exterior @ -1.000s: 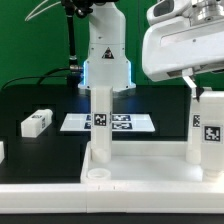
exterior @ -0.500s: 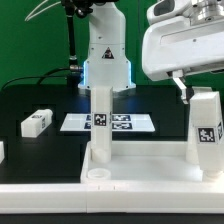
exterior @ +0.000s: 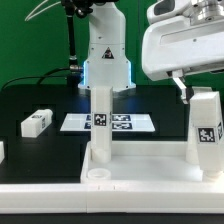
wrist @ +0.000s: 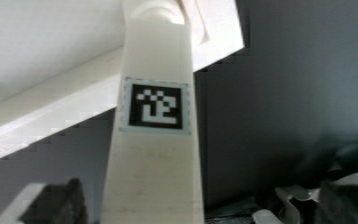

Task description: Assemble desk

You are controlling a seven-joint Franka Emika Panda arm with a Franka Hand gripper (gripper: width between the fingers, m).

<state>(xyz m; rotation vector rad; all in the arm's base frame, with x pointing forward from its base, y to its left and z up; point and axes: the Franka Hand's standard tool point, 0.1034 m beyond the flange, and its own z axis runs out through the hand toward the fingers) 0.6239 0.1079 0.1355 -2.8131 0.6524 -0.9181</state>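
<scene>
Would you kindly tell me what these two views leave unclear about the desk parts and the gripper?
Exterior view: how deep the middle leg and right leg sit in the tabletop is too small to judge.
Exterior view: a white part is cut off by that view's left edge.
Wrist view: the gripper fingertips are dark blurs; the frame cuts off both ends of the right leg.

Robotics lab: marker board point(exterior: 132, 124), robot arm point(exterior: 106, 55)
</scene>
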